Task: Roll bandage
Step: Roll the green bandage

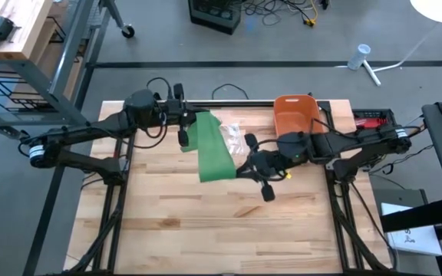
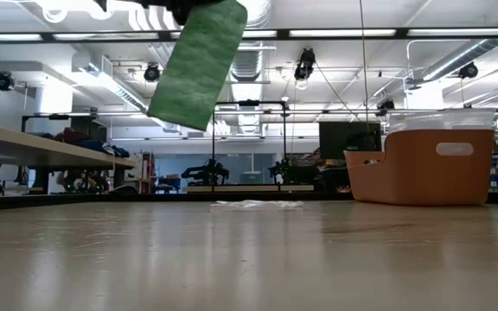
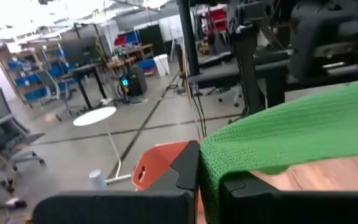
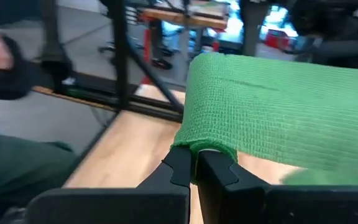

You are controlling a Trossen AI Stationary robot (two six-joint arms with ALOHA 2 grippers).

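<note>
Green woven bandage (image 1: 213, 147), one strip, held in the air above the wooden table (image 1: 206, 230) between two arms and touching nothing below it.

Left gripper (image 1: 184, 126): at the strip's far end, near the back rail. Its wrist view shows the dark fingers (image 3: 185, 171) pressed together on the fabric, which drapes over them.

Bandage, middle: hangs slack and slightly slanted; the low view shows it as a tilted green panel (image 2: 199, 62) high above the tabletop. Only a loose roll at the right gripper's end can be made out, so by my judgement the rolling has barely begun.

Clear plastic wrapper (image 1: 235, 138): lying on the table just beside the strip, apart from both grippers.

Right gripper (image 1: 245, 167): at the strip's near end, jaws closed on the edge of the loosely rolled end, as its wrist view shows (image 4: 194, 165).

Orange bin (image 1: 295, 115): at the back right, behind the right arm, well apart from the bandage.

Risks, as judgement: both holds are on edges only, so a pull from either arm could slip the fabric free and drop one end. Uneven tension would skew the strip and make a crooked roll. A lowered strip might drag across the wrapper.
</note>
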